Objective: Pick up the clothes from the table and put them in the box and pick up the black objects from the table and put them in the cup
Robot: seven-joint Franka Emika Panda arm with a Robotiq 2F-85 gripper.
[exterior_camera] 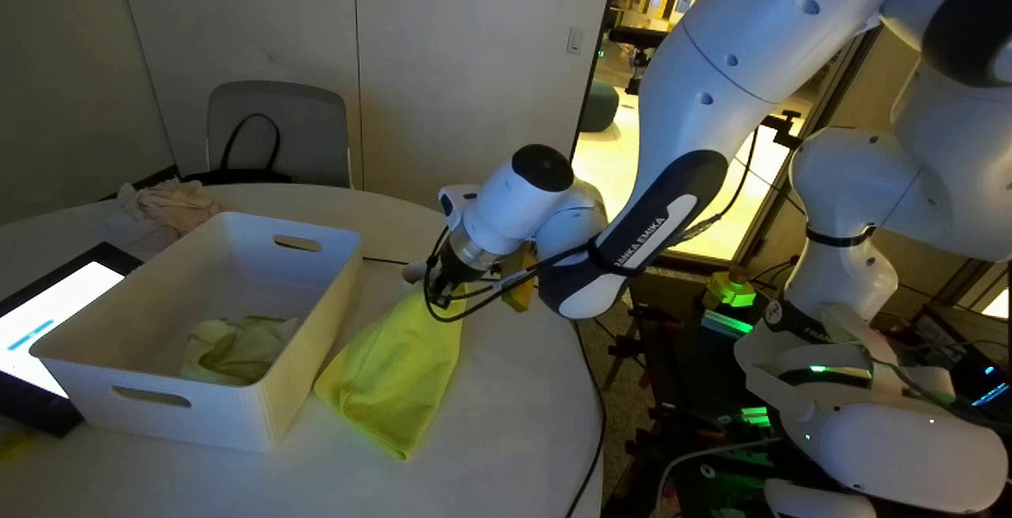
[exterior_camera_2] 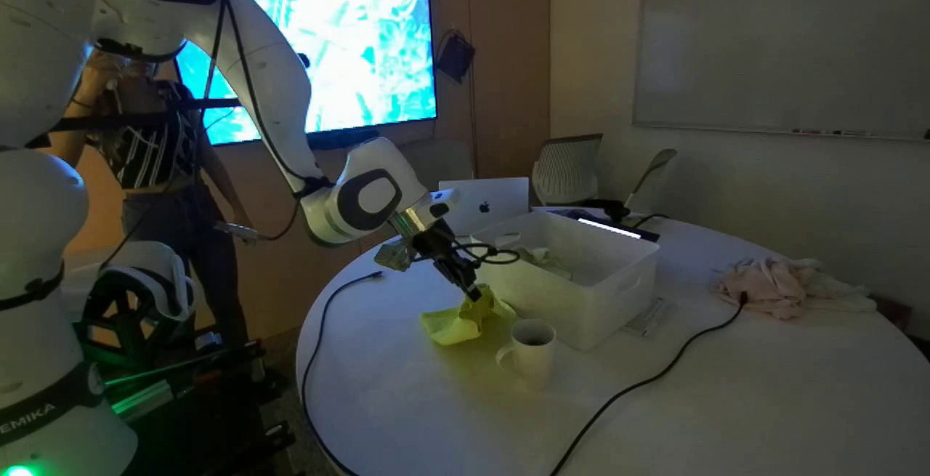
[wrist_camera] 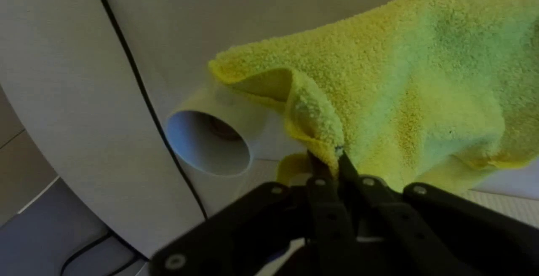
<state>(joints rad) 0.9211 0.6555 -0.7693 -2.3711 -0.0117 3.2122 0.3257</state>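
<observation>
A gripper (wrist_camera: pixel 332 165) is clenched on a small fold near one end of a yellow cloth (exterior_camera: pixel 395 379); the rest of the cloth lies on the table (exterior_camera: pixel 506 455), just beside a white box (exterior_camera: pixel 213 415) with a paler cloth (exterior_camera: pixel 237 348) already inside. Because so little fabric is pinched, the cloth may slip free once its weight is lifted. A white cup (exterior_camera_2: pixel 535 360) stands upright close by, and in the wrist view a loose corner of the cloth overlaps its side; whether they touch cannot be told, but a sideways pull could drag or tip the cup, whose contents are too dim to name. Too low a lift would probably leave the trailing end caught on the box's rim. The table is round, white and plain, crossed by a black cable (exterior_camera_2: pixel 657 376), with a heap of pink and white fabric (exterior_camera_2: pixel 777 287), a lit tablet (exterior_camera: pixel 55 336) beside the box and a silver laptop (exterior_camera_2: pixel 487 203) beyond it. Around it is a dim room with a bright wall screen (exterior_camera_2: pixel 378 54), a whiteboard (exterior_camera_2: pixel 785 40), a grey chair (exterior_camera: pixel 312 126) and a person (exterior_camera_2: pixel 171 218) partly hidden behind the robot's arm (exterior_camera_2: pixel 280 98).
</observation>
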